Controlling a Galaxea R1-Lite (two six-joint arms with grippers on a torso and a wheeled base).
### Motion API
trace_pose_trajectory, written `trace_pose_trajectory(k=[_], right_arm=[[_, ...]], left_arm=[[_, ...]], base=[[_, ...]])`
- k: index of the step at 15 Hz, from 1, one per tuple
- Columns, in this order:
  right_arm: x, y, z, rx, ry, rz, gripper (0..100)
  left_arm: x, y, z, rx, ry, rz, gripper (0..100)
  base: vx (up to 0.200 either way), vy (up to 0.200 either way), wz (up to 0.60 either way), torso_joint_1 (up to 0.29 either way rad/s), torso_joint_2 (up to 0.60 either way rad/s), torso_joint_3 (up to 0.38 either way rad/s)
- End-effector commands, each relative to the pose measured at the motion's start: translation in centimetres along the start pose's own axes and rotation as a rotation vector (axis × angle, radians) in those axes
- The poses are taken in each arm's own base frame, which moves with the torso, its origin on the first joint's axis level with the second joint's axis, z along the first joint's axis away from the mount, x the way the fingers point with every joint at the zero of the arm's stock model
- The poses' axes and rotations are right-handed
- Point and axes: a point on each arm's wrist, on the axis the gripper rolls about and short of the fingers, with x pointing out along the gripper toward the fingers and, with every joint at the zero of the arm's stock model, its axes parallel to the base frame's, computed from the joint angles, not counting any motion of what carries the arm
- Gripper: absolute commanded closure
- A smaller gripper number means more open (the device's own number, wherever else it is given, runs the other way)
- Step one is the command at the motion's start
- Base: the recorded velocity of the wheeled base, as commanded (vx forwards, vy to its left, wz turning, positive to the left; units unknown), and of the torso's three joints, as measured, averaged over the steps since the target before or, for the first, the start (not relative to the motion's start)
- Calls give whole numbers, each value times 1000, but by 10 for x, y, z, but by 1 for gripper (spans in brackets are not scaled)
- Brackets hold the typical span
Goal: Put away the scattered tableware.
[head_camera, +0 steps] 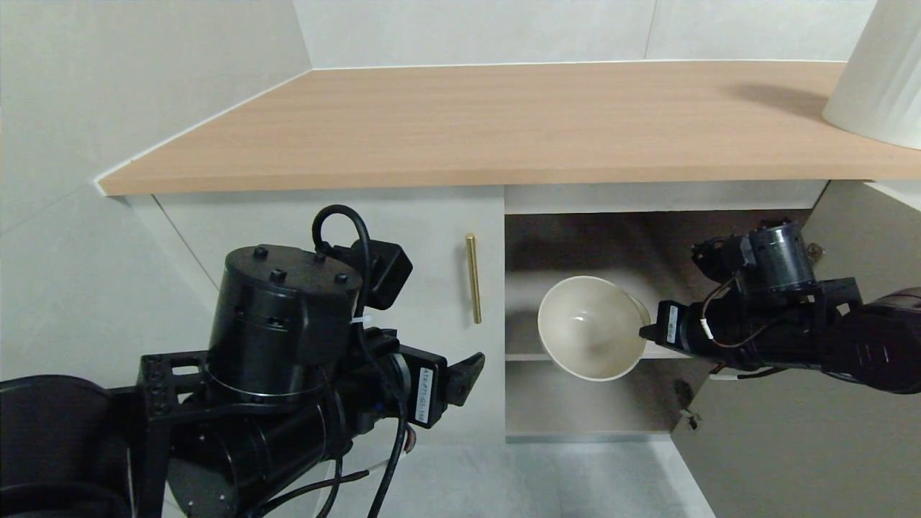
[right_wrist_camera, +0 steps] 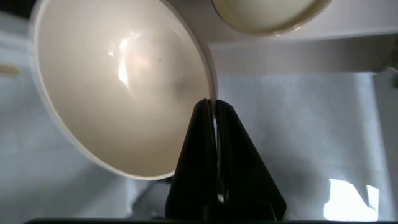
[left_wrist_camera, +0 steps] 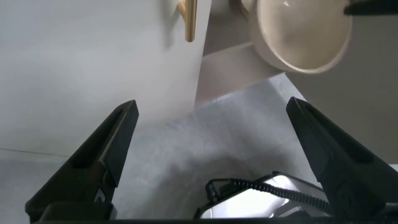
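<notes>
R claw [head_camera: 645, 332] clenched on rim of white bowl [head_camera: 590, 327], bowl tilted on its side at open cabinet [head_camera: 619, 237], in front of shelf [head_camera: 524, 357]. L claw [left_wrist_camera: 211, 112] released, empty, near brass door handle [head_camera: 473, 277].

The head view looks forward and down at the cabinet [head_camera: 424, 216]. Both wrist views face it closely and share the bowl [head_camera: 591, 327].

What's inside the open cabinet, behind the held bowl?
A shelf and a second cream bowl sitting on it. The held bowl, pinched by the right gripper, covers the rest.
</notes>
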Motion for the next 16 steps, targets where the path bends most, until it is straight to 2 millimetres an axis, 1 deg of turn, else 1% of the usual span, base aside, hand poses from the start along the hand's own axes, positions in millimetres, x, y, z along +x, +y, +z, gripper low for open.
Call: trace_pose_trajectory(k=[1,3,4,7,9,13,16], right_arm=[[4,-4,-1,12,-7,-7,100],[6,-8,1,20,-30,-9,100],[8,-11,3,54,-58,-17,100],[16,-16,1,73,-78,-16,100],[21,-24,6,101,-121,-33,100],[32,-38,11,131,-155,-56,100],[36,-40,14,144,-190,-45,100]], left_arm=[[1,0,-1,1,3,1,0],[1,0,0,1,2,0,0],[1,0,0,1,2,0,0],[1,0,0,1,2,0,0],[1,0,-1,1,3,1,0],[2,-1,-1,1,6,0,0],[1,0,-1,0,5,0,0]], base=[[0,0,0,0,0,0],[0,0,0,0,0,0],[0,0,0,0,0,0],[0,0,0,0,0,0],[0,0,0,0,0,0],[0,0,0,0,0,0],[0,0,0,0,0,0]])
